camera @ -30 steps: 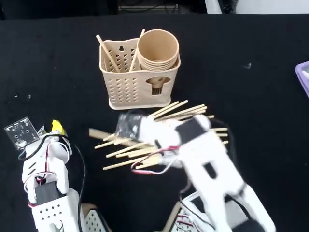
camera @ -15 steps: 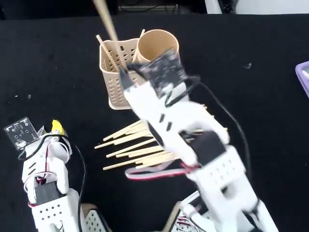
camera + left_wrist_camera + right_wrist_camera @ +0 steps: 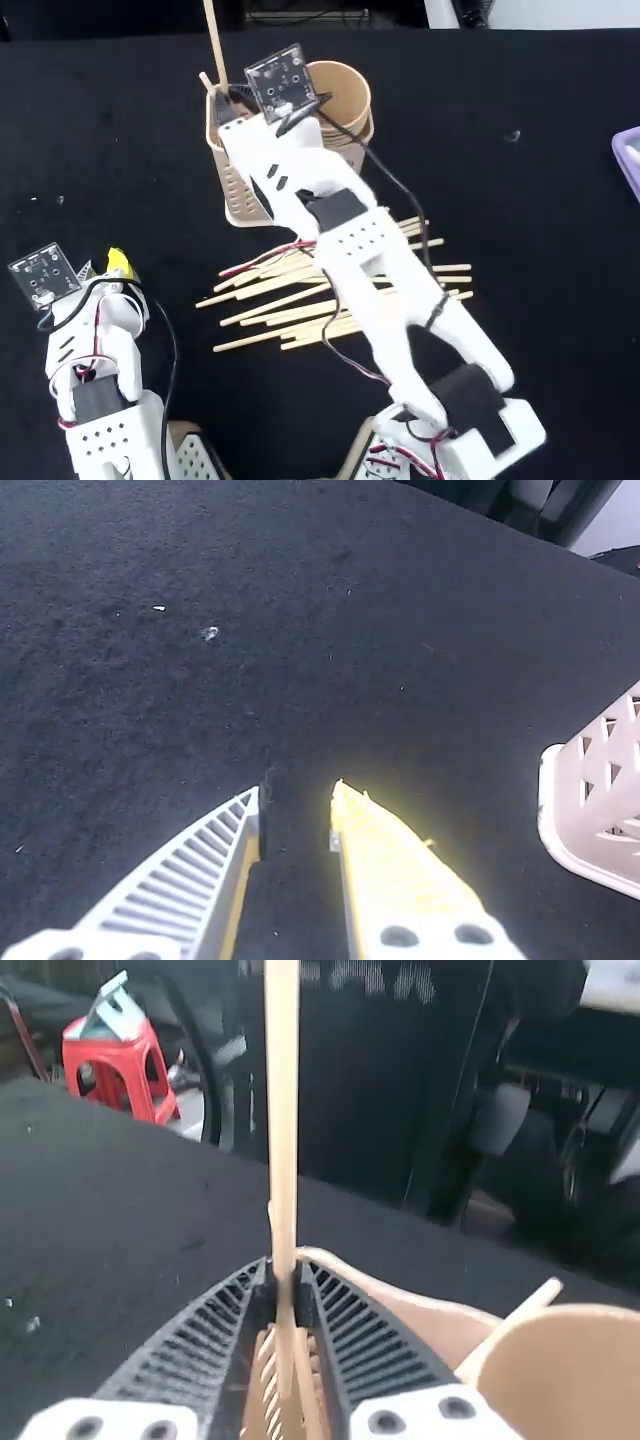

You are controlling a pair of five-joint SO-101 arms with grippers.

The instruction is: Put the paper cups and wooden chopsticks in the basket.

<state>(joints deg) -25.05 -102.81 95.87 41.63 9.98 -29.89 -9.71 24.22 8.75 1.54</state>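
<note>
My left hand (image 3: 297,795) hung over desk (image 3: 200,600) at left, fingers slightly apart, nothing between them. My right hand (image 3: 283,1270) was above left side of basket (image 3: 232,195), clamped on one chopstick (image 3: 281,1110), held upright. Paper cups (image 3: 345,85) sat stacked in basket's right compartment. Loose chopsticks (image 3: 262,310) lay piled on desk just in front of basket.

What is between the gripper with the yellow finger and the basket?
Just bare black table between the left gripper and the basket, seen in the left wrist view.
</note>
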